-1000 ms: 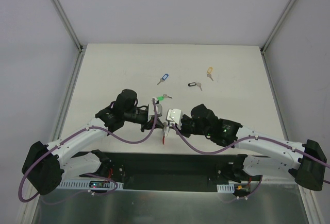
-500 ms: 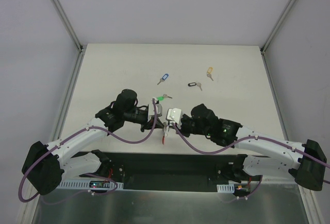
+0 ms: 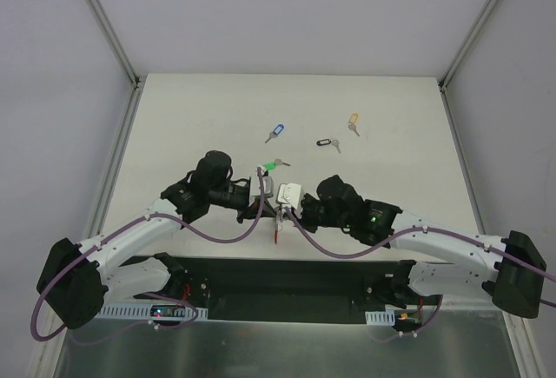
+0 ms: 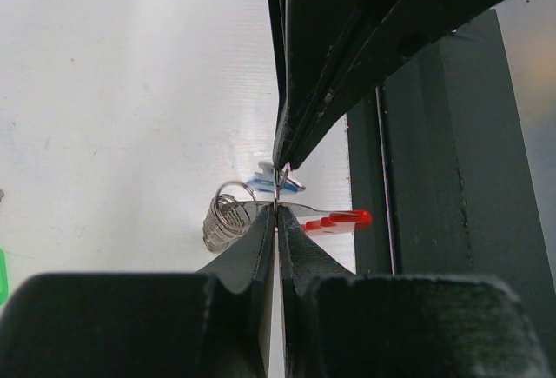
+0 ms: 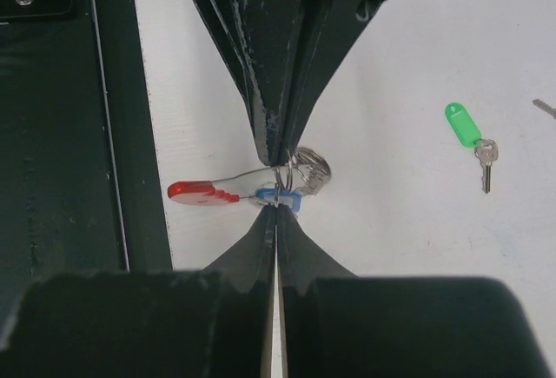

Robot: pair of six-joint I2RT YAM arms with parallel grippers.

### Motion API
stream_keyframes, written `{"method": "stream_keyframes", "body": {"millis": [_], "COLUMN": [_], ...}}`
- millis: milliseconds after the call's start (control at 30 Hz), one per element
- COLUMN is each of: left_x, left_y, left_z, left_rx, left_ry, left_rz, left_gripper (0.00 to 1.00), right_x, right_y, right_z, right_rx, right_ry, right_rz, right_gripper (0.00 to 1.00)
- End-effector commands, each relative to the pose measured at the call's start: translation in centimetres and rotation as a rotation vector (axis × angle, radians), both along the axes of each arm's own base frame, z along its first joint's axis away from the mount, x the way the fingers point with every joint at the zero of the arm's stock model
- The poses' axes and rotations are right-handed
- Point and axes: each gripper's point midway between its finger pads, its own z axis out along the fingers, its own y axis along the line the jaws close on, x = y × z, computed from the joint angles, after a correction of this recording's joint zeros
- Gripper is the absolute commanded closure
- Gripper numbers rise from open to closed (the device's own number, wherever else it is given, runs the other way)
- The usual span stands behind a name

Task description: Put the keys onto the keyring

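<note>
Near the front edge of the surface (image 3: pixel 200 117), the left pincer (image 4: pixel 276 194) and right pincer (image 5: pixel 276 189) meet tip to tip, both closed tight on a thin wire loop of the keyring (image 5: pixel 198 192), whose red end juts out beside the tips; a blue-tagged key (image 5: pixel 287 199) sits right at them. Just beyond lies the green key (image 3: pixel 271 166), farther out the second blue key (image 3: pixel 276 131) and black key (image 3: pixel 327 143), the yellow key (image 3: pixel 353 122) farthest

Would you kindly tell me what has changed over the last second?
The right gripper edged slightly left, closer to the left gripper. Both stay shut on the keyring; the green key, blue key, black key and yellow key lie where they were.
</note>
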Motion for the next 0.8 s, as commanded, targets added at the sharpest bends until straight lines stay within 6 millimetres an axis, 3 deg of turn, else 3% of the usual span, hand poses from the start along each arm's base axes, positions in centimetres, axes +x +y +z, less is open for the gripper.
{"method": "stream_keyframes", "body": {"millis": [0,367,767], "left_x": [-1.7,-1.6,-0.9], "left_y": [-0.7,-0.3,-0.1], "left_z": [1.2,1.0,0.4], "left_rx": [-0.035,-0.013,0.018], "left_ry": [-0.018,-0.054,-0.063], "left_rz": [-0.108,-0.099,-0.067], "left_gripper": [1.0,1.0,1.0], "right_x": [0.4,0.8,-0.3], "right_y": [2.5,1.0,-1.5], "right_z": [4.9,5.5,5.1], "right_rx": [0.158,0.18,0.097], "right_ry": [-0.057,-0.063,-0.024], "right_rz": [0.041,-0.006,-0.02], "right_gripper": [0.99,0.99,0.99]}}
